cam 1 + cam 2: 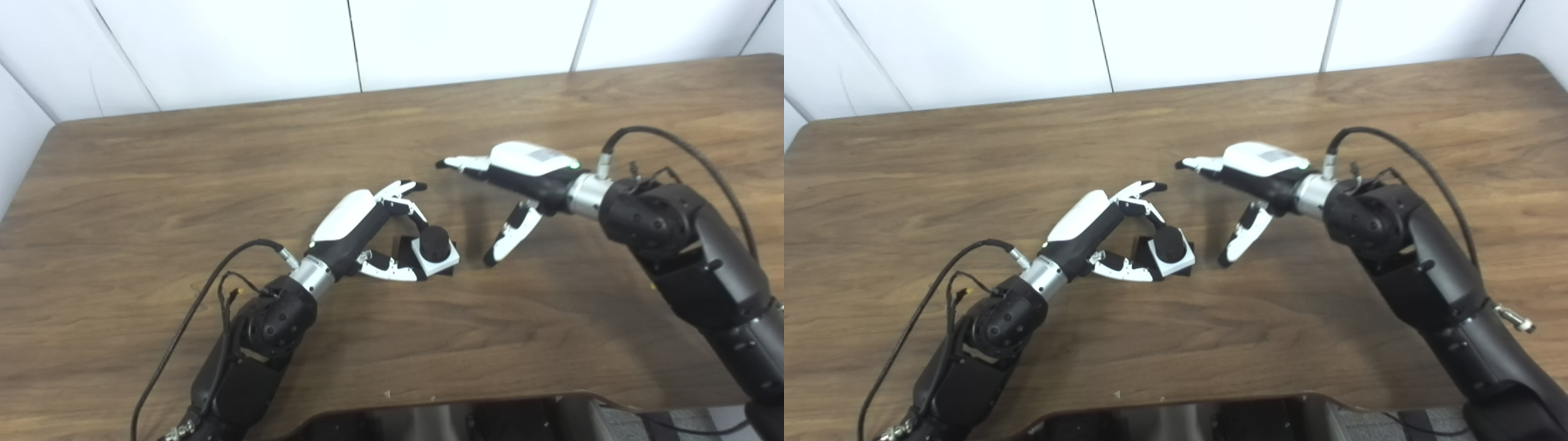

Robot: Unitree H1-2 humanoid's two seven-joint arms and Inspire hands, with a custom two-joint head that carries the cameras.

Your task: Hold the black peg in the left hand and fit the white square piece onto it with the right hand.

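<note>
A brown wood-grain table (184, 153) stands against white wall panels (245, 49). The left robot hand (373, 236) grasps the black peg (433, 242), white square piece (442, 260) seated around it. The right robot hand (514, 196) hovers beside, fingers spread, empty.

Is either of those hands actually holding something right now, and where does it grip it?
The left hand holds the black peg by its base, white square piece already on it. The right hand is open, empty.
</note>
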